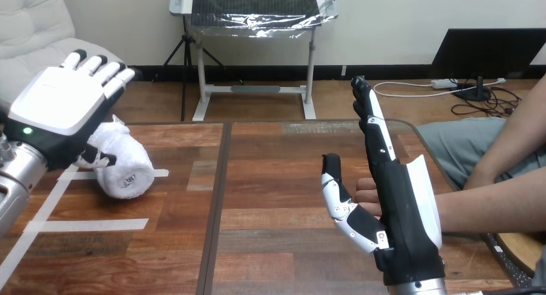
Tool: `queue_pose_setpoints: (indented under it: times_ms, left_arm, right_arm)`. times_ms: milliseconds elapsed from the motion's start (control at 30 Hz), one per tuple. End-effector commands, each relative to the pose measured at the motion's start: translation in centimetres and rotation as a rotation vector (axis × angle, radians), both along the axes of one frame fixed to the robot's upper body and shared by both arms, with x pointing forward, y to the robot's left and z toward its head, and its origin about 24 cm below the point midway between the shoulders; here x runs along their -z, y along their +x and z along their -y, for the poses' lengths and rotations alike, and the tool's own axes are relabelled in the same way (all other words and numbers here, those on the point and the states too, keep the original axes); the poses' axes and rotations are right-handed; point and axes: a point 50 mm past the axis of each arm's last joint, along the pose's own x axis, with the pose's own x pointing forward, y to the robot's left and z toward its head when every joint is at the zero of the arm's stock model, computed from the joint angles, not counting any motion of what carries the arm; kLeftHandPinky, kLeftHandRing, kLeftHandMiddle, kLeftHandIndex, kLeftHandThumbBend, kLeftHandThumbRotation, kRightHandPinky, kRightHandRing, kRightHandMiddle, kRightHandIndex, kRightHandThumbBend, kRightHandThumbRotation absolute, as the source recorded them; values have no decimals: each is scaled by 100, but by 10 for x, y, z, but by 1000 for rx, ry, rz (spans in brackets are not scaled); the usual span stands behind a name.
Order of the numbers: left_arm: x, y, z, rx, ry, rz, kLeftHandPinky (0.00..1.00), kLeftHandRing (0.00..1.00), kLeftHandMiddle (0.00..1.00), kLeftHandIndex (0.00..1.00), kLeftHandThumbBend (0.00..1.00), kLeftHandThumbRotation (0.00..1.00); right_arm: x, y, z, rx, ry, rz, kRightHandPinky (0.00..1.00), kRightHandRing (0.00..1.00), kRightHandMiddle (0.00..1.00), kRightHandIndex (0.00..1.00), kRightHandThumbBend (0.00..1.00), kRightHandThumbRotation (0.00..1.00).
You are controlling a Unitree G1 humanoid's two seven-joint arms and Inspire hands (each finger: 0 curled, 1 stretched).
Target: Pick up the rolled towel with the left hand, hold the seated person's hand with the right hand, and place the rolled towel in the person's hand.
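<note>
The rolled white towel (123,164) lies on the wooden table (277,179) at the left, across strips of white tape. My left hand (61,105) hovers over its left end with fingers straight and spread; the thumb rests against the towel's side. My right hand (400,205) stands edge-on at centre right, fingers pointing up, thumb held out to the left. The person's hand (364,193) lies on the table beside my right palm, its fingertips showing between my thumb and palm. I cannot tell whether they touch. Nothing is curled round it.
White tape strips (90,225) mark the table's left part. A dark seam (217,205) runs front to back down the table. The person's forearm (496,208) comes in from the right edge.
</note>
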Motion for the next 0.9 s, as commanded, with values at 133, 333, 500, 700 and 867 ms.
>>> queue_pose_setpoints:
  times_ms: [133, 333, 500, 700, 867]
  left_arm:
    - [-33, 22, 7, 14, 113, 56, 99, 97, 95, 94, 76, 5]
    - [-34, 29, 11, 15, 175, 22, 98, 96, 95, 94, 76, 4]
    - [-34, 33, 13, 17, 226, -2, 97, 95, 94, 93, 78, 3]
    - [-31, 38, 15, 6, 213, -55, 96, 95, 94, 92, 81, 3]
    - [-29, 40, 17, -13, 105, -96, 96, 95, 94, 92, 81, 4]
  right_arm:
    - [-12, 9, -2, -9, 25, 69, 100, 100, 100, 100, 0, 0]
    - [-12, 9, -2, -13, 24, 70, 100, 100, 100, 100, 0, 0]
    - [-12, 9, -1, -13, 20, 69, 100, 100, 100, 100, 0, 0]
    - [-12, 9, -1, -11, 23, 69, 100, 100, 100, 100, 0, 0]
    - [-12, 9, -1, -9, 26, 65, 100, 100, 100, 100, 0, 0]
